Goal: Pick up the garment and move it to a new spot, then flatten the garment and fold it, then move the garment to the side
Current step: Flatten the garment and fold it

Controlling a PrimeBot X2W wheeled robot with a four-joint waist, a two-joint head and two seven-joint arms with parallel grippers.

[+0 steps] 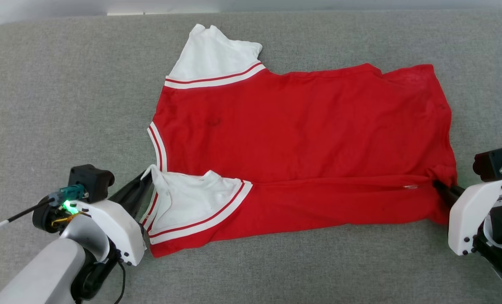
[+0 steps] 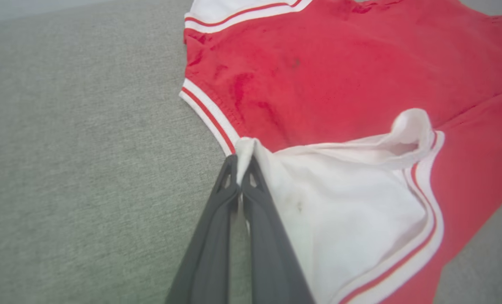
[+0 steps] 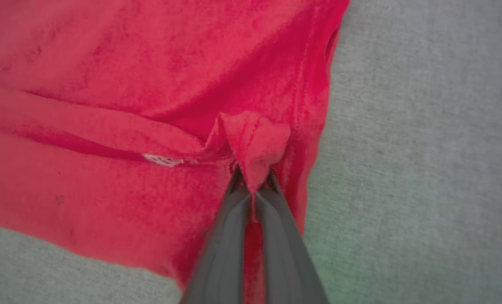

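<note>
— How will the jersey [image 1: 301, 139] handle?
— Light, limp and thin, I'd judge, and likely to slide on the grey upholstery [image 1: 65, 84], where it lies spread with its near edge folded over. Hold it by hems and corners. Your left gripper [image 2: 240, 162] is closed on a corner of the white sleeve [image 2: 339, 202], and your right gripper [image 3: 253, 179] on a red hem pleat.
— And the views?
— The wrist views show both pinches close up; the head view gives the whole layout
</note>
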